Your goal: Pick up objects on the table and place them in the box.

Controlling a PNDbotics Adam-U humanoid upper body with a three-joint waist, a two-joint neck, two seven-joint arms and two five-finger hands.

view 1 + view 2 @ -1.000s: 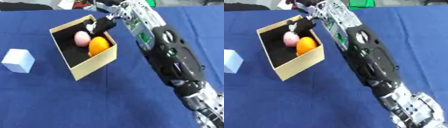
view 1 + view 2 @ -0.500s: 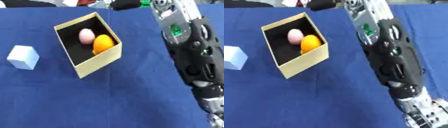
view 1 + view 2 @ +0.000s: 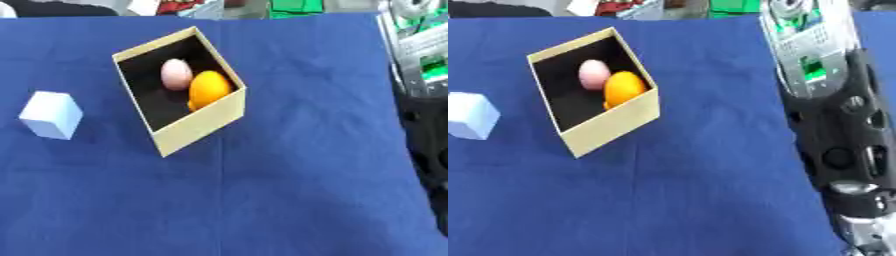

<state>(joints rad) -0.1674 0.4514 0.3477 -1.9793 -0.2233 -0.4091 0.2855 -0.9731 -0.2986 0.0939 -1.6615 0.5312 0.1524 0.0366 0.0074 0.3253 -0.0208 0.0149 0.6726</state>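
A blue cloth covered the table (image 3: pixel 289 200), and a tan cardboard box (image 3: pixel 199 124) with a black inside sat askew on it, one corner turned toward the camera. Well to the box's left, apart from it, a pale blue-white cube (image 3: pixel 52 115) stood on the cloth, with nothing lying between cube and box. Inside the box a pale pink egg-shaped object (image 3: pixel 176 74) lay toward the far side, and just beside it, seemingly touching, sat a round orange fruit (image 3: pixel 209 89) close against the right wall. The near part of the box floor showed only black. The robot's right arm (image 3: pixel 824 110) came down the right side of both views, black with a silver section and green patches, standing well clear of the box. Its hand was out of sight, so whether the fingers were spread or curled could not be told; the left hand appeared nowhere. Along the far edge beyond the table, blurred red and green shapes could not be made out. The cube was cut by the left edge in the right eye view.
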